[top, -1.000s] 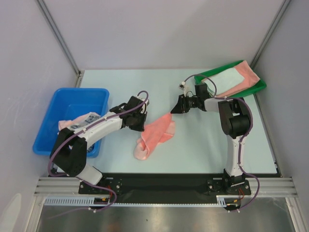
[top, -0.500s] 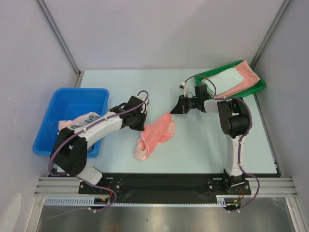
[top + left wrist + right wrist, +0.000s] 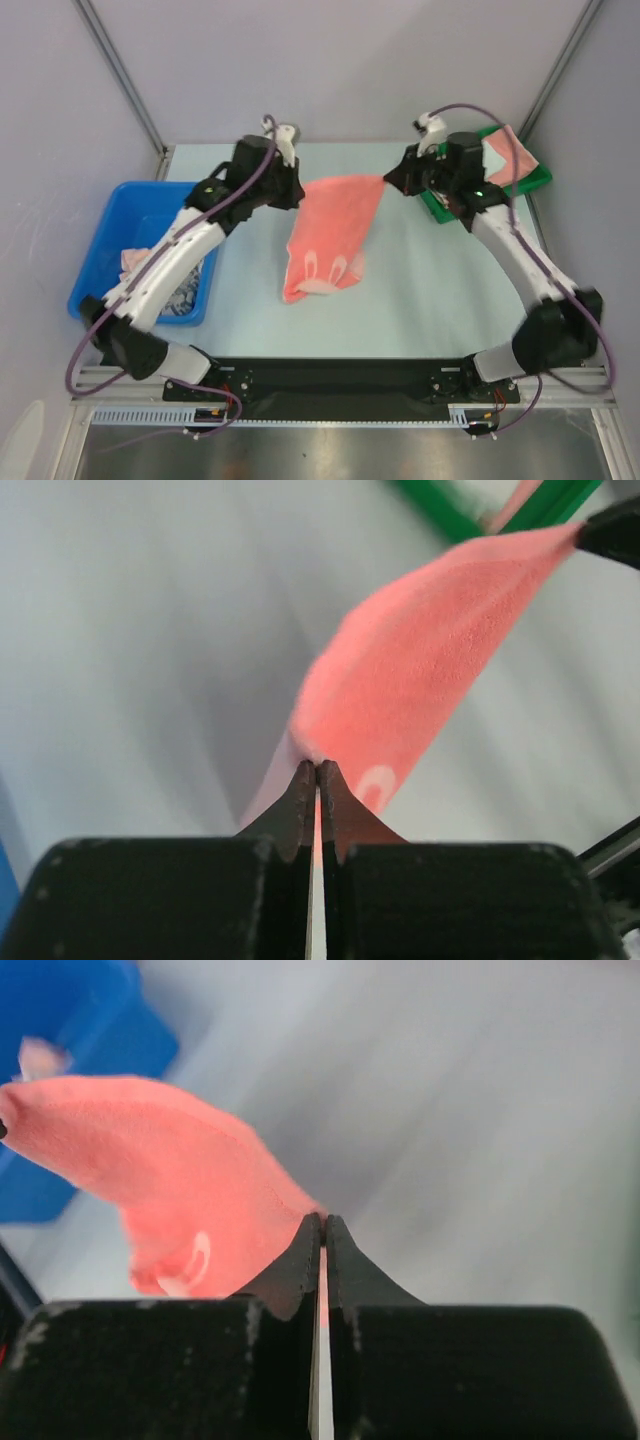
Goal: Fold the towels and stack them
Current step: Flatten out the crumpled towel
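Note:
A salmon-pink towel with a white pattern hangs stretched between both grippers above the table, its lower edge draped near the table. My left gripper is shut on its left top corner, seen in the left wrist view. My right gripper is shut on its right top corner, seen in the right wrist view. The towel also shows in the left wrist view and in the right wrist view. More towels lie in the green tray: a pale mint one on a salmon-pink one.
The blue bin at the left holds a pink cloth and a dark blue patterned cloth. The green tray stands at the back right, partly behind my right arm. Grey walls close in the table.
Both grippers have risen and moved apart toward the back, lifting the pink towel off the table and spreading it out between them.

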You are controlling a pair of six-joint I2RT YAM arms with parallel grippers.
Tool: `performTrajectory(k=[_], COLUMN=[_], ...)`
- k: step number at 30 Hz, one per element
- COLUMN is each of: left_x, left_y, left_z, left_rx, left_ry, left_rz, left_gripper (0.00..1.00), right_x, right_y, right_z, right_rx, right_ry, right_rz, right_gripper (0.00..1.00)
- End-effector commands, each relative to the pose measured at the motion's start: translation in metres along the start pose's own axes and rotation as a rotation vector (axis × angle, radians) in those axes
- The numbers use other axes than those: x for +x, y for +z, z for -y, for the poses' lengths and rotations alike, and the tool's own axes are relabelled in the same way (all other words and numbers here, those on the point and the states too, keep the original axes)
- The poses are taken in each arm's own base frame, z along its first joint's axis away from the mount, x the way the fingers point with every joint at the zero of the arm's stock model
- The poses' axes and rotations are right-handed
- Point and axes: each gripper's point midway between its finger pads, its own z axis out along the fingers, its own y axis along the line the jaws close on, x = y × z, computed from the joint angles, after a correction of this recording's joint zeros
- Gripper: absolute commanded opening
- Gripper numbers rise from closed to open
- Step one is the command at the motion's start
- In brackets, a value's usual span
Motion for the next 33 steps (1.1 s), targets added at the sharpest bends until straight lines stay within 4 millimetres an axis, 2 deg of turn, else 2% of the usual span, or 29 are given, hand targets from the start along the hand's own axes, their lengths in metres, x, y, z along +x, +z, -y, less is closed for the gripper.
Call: performTrajectory(k=[1,2,4,5,6,8,9,12,15,19,22,23,25,26,28,29,31,32,33], left_x=[-0.075,-0.077,-0.081,-0.082,-0.078,-0.074,-0.069,-0.067,-0.075,-0.086,-0.092,-0.095,-0.095,-0.096,-0.095,-0.097,-0.099,-0.104,-0.101], left_y=[-0.105,-0.121,-0.146,-0.171,-0.183,-0.203,-0.224,-0.25,-0.269,-0.275,-0.264,-0.243,-0.22,-0.195,-0.163,-0.137,-0.102,-0.088,-0.053], left_z=[0.015,0.029,0.045,0.054,0.068,0.087,0.099,0.117,0.119,0.115,0.105,0.098,0.087,0.077,0.066,0.054,0.041,0.024,0.02], left_rx=[0.065,0.146,0.24,0.3,0.382,0.495,0.58,0.699,0.699,0.65,0.57,0.507,0.429,0.368,0.32,0.283,0.263,0.233,0.254], left_ry=[0.026,0.036,0.038,0.048,0.051,0.06,0.076,0.075,0.085,0.082,0.075,0.064,0.074,0.074,0.069,0.066,0.062,0.059,0.063], left_rz=[0.293,0.314,0.366,0.415,0.416,0.45,0.471,0.501,0.512,0.515,0.495,0.469,0.433,0.401,0.356,0.323,0.29,0.286,0.235], left_gripper=[0.01,0.0,0.0,0.0,0.0,0.0,0.0,0.01,0.0,0.0,0.0,0.0,0.0,0.0,0.0,0.0,0.0,0.0,0.0], right_x=[-0.064,-0.08,-0.089,-0.094,-0.102,-0.106,-0.106,-0.106,-0.11,-0.124,-0.138,-0.14,-0.143,-0.141,-0.14,-0.139,-0.135,-0.134,-0.127], right_y=[-0.086,-0.117,-0.149,-0.163,-0.192,-0.214,-0.23,-0.253,-0.272,-0.282,-0.279,-0.267,-0.245,-0.219,-0.193,-0.176,-0.134,-0.121,-0.09], right_z=[-0.026,-0.046,-0.073,-0.084,-0.108,-0.129,-0.144,-0.17,-0.184,-0.188,-0.177,-0.169,-0.149,-0.134,-0.115,-0.103,-0.067,-0.054,-0.028], right_rx=[0.172,0.164,0.141,0.128,0.094,0.046,0.009,-0.081,-0.119,-0.107,-0.046,-0.019,0.044,0.067,0.102,0.111,0.118,0.115,0.095], right_ry=[-0.081,-0.116,-0.15,-0.165,-0.198,-0.229,-0.245,-0.264,-0.276,-0.292,-0.297,-0.292,-0.308,-0.302,-0.301,-0.291,-0.27,-0.265,-0.249], right_rz=[0.181,0.255,0.317,0.35,0.423,0.47,0.503,0.546,0.597,0.644,0.663,0.645,0.606,0.548,0.503,0.477,0.421,0.406,0.364], right_gripper=[0.0,0.0,0.0,0.0,0.0,0.0,0.0,0.0,0.0,0.0,0.0,0.0,0.0,0.0,0.0,0.0,0.0,0.0,0.0])
